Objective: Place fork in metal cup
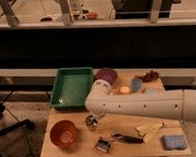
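The metal cup [91, 122] is standing upright on the table [119, 126], left of the middle, with its mouth facing up; what it is holding, if anything, cannot be made out. The fork [127, 138] is lying flat on the table, to the right of the cup and closer to the front edge, apart from the cup. Its long axis is running roughly left to right, with the dark handle pointing right and the paler end pointing left.

The end effector [98, 116] is hanging just above and to the right of the cup, tucked under the rounded end of the white arm [143, 105]. The arm is reaching in from the right across the middle of the table. Whether the end effector is open or closed cannot be told, and nothing is visibly held in it.

An angular metal piece [102, 144] is sitting just left of the fork's pale end, in front of the cup. An orange bowl [63, 133] is standing left of the cup and is looking empty. Some yellow pieces [149, 129] are lying right of the fork, and a blue sponge [174, 141] is resting at the front right corner.

Behind the arm, a green tray [72, 87] is sitting at the back left, showing a bare floor. Beside it are standing a purple bowl [107, 75], a small orange ball [125, 90], a blue object [137, 83] and a brown object [150, 76].
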Action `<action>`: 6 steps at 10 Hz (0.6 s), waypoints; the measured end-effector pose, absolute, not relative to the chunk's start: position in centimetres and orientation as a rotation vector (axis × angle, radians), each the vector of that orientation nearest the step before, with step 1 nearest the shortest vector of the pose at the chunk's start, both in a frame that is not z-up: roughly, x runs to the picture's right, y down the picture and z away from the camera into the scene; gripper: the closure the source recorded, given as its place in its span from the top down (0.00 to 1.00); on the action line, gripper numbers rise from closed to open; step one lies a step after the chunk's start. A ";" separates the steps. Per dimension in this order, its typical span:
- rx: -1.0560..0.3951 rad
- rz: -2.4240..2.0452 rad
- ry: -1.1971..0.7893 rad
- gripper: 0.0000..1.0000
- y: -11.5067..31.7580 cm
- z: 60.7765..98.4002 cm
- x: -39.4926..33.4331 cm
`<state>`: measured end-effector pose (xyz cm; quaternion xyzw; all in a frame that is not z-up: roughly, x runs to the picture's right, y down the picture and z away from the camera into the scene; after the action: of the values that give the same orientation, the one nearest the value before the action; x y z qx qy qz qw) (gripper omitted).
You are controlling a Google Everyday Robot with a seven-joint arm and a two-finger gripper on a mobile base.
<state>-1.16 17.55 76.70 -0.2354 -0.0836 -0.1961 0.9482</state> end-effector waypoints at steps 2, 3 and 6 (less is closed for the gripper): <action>-0.485 -0.390 -0.179 0.00 17.7 76.6 -1.7; -0.487 -0.391 -0.188 0.00 17.9 76.5 -2.3; -0.492 -0.404 -0.216 0.00 18.3 76.0 -4.3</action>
<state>-4.27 18.31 76.05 -0.2413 -0.1058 -0.1980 0.9441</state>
